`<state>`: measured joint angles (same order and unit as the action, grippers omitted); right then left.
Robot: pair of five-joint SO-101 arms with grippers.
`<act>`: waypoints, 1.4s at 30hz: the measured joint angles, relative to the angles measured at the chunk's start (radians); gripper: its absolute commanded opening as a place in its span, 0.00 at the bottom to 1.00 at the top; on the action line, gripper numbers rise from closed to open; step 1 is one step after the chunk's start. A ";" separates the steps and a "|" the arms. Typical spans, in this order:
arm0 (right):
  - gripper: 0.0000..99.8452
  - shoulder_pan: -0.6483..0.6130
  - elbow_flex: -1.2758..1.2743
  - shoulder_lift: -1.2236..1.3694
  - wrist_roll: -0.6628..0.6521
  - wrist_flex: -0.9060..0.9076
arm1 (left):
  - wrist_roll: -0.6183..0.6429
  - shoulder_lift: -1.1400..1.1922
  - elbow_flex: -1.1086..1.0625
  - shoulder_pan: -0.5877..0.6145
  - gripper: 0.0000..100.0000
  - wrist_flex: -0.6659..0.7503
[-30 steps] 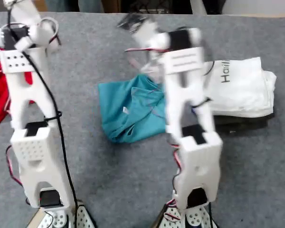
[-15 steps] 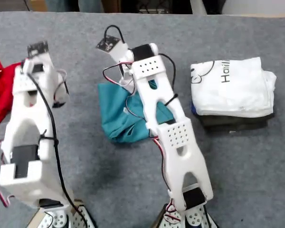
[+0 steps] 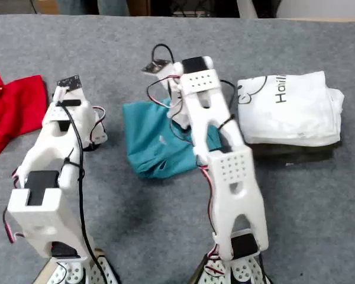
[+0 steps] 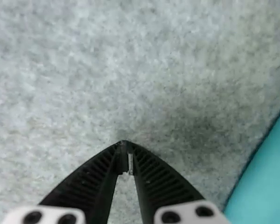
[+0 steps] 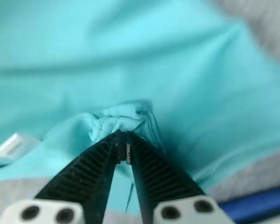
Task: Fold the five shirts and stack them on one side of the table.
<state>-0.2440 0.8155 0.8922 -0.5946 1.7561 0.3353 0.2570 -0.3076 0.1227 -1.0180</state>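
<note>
2 white robot arms sit side by side at a grey table (image 3: 106,47). A teal shirt (image 3: 151,142) lies crumpled in the middle of the table. It is not folded flat, and a small white tag (image 3: 163,139) shows on it.

The right arm (image 3: 225,160) leans over the teal shirt. The right claw (image 5: 122,140) is clenched. Its 2 black tips meet and pinch a little bunched-up fold of the teal shirt.

The left arm (image 3: 53,154) bends down to the table on the other side of the teal shirt. The left claw (image 4: 124,149) is clenched too, but it grips nothing. Its tips are pressed together and point at bare grey table, just beside the edge of the teal shirt.

A red shirt (image 3: 12,112) lies in a loose heap at the left edge of the table, near the left arm but not touching it.

On the right side of the table there is a neat stack. A folded white shirt (image 3: 290,109) with black print lies on top. A folded dark shirt (image 3: 296,151) sits under it. A thin bit of blue cloth (image 3: 241,137) peeks out at the side of the stack closest to the teal shirt. A strip of grey table shows between the blue cloth and the teal shirt.
</note>
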 measured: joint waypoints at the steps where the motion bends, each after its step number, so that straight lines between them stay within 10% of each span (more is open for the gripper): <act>1: 0.01 0.017 -0.064 -0.041 -0.014 0.000 | 0.000 0.018 0.017 0.000 0.03 -0.011; 15: 0.01 0.155 -0.543 -0.605 -0.227 0.002 | -0.002 0.127 0.253 0.000 0.03 -0.107; 21: 0.01 -0.018 -0.344 -0.470 -0.080 -0.032 | -0.002 0.129 0.384 -0.083 0.03 -0.068; 31: 0.01 0.097 -0.092 -0.069 0.014 0.000 | 0.000 0.292 0.390 -0.239 0.03 0.167; 42: 0.01 0.287 -0.562 -0.351 -0.135 0.000 | 0.064 0.428 0.624 -0.239 0.03 0.009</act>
<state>0.0430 0.2539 0.5409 -0.7296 1.7561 0.3997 0.6851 0.3168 -0.1166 -1.0088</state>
